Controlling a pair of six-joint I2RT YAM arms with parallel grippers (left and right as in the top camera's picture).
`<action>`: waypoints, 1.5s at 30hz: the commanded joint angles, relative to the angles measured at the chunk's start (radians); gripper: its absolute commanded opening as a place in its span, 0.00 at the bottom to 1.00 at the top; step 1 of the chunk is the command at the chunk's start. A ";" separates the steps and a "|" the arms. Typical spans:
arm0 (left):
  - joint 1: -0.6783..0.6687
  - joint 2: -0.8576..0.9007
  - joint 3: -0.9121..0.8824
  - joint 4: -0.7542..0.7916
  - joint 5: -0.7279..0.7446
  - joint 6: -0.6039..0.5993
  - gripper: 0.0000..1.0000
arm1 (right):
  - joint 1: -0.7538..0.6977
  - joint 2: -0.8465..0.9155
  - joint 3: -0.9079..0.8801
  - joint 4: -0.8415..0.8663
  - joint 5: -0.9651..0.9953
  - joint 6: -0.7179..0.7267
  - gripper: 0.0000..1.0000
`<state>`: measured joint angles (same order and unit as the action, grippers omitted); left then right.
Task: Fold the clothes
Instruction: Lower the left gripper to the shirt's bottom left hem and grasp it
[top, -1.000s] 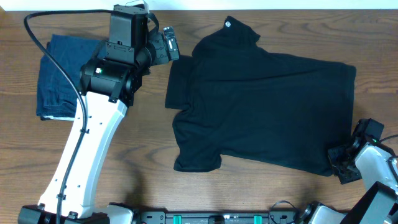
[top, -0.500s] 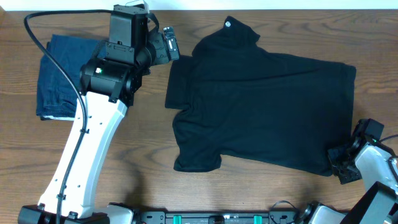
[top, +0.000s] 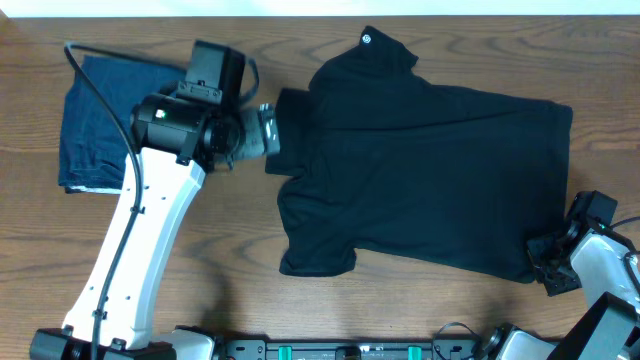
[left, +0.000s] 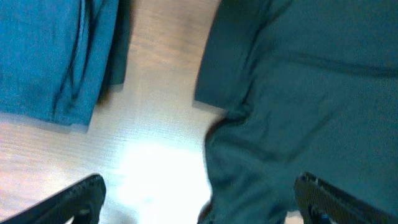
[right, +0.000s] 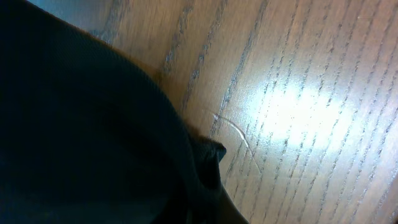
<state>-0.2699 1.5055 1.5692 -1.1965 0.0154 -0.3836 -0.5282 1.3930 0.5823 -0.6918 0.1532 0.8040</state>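
Loosely spread soft black T-shirt (top: 430, 170), woodgrain table (top: 240, 260), left tool (left: 202, 199) apart, right tool (top: 550, 262) pinching hem

This is a robotics lab or test bench, not a home. Two machine arms stand at the near edge of a plain wood-grain surface (top: 450, 315): the left arm (top: 135, 240), white-shelled with black joints, and the right arm (top: 600, 265) at the corner. A black cable (top: 100, 110) loops loose from the left arm over the wood. A dark mounting rail (top: 330, 350) with green fittings runs along the near edge. A black T-shirt (top: 420, 170) lies spread flat, with a folded blue garment (top: 90, 120) well apart from it.
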 joint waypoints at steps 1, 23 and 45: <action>-0.008 -0.003 -0.057 -0.075 0.002 -0.071 0.98 | -0.008 0.017 -0.037 0.000 0.015 0.003 0.04; -0.151 -0.003 -0.718 0.306 0.293 0.077 0.76 | -0.007 0.017 -0.037 0.004 0.003 0.003 0.05; -0.153 -0.003 -0.834 0.454 0.344 0.072 0.60 | -0.007 0.017 -0.037 0.004 0.003 0.003 0.06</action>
<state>-0.4210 1.5055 0.7425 -0.7467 0.3462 -0.3168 -0.5282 1.3918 0.5804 -0.6880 0.1516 0.8040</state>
